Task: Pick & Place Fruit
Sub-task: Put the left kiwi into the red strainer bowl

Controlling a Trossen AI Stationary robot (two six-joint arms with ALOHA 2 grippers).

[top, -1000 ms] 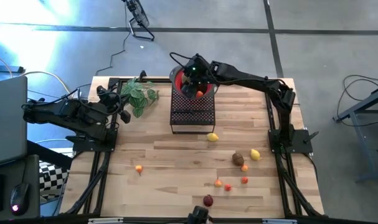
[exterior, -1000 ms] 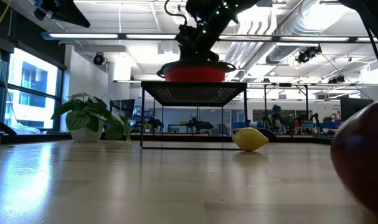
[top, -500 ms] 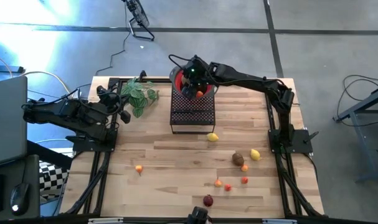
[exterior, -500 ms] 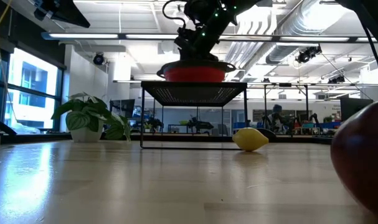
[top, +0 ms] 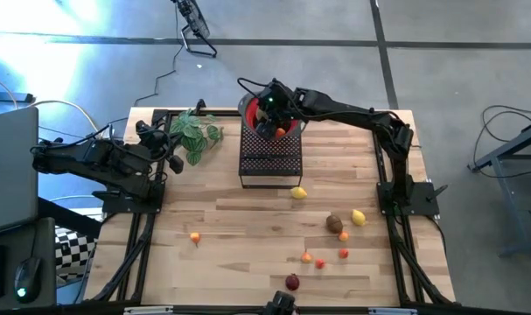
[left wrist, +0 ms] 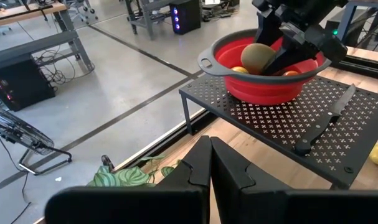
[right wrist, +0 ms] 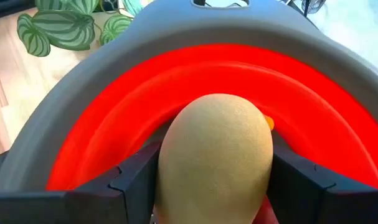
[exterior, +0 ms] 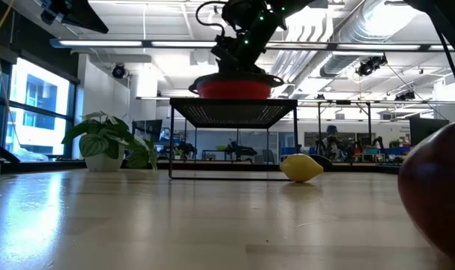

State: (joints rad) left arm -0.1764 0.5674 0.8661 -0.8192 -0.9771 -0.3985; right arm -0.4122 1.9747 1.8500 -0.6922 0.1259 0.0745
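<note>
A red bowl with a grey rim stands on a black wire rack at the table's far side, with fruit in it. My right gripper is in the bowl, shut on an olive-brown oval fruit. More fruit lies on the table: two lemons, a brown oval, a dark red ball and small orange and red pieces. My left gripper is shut and empty, drawn back at the table's left edge. My right gripper pinches the oval fruit between its two fingers, one on each of its flanks. The fingers slant down from the table's right side. The fruit is down in the bowl's hollow.
A black-handled knife lies on the rack beside the bowl. A potted green plant stands at the far left, near my left arm. One orange piece lies apart at the near left.
</note>
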